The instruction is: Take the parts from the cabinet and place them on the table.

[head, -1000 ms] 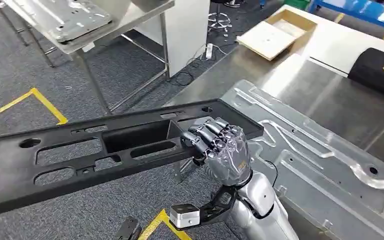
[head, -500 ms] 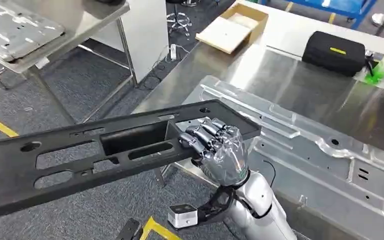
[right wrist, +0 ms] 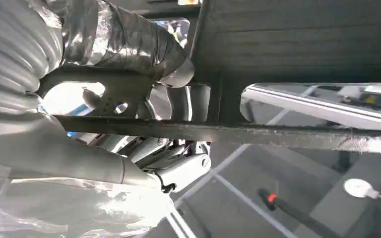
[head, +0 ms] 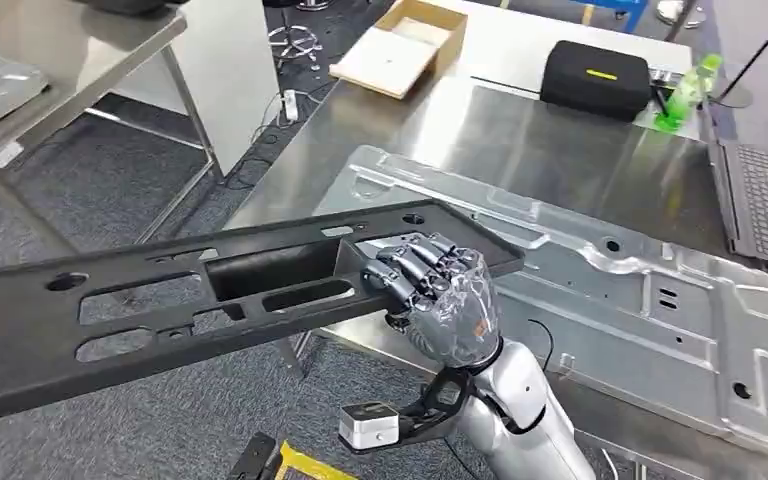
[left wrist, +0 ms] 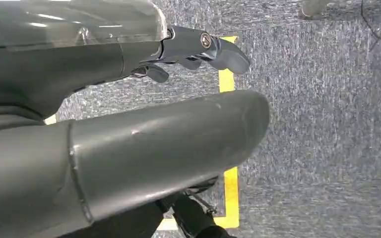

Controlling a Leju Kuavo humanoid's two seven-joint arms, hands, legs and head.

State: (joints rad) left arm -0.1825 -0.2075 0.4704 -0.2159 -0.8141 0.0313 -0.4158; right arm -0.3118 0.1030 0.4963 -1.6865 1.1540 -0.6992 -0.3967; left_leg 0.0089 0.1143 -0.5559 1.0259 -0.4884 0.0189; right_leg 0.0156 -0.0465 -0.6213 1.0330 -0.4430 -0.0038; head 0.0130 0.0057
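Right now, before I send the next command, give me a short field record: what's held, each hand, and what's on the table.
held part: long black plastic panel with cut-outs, carried roughly level, most of it over the carpet, its right end over the table edge
right hand: grips the panel near its right end
left hand: holds nothing, fingers apart, over grey carpet with yellow tape
steel table: holds a large stamped metal sheet
far end of table: black case, green bottle, open cardboard box
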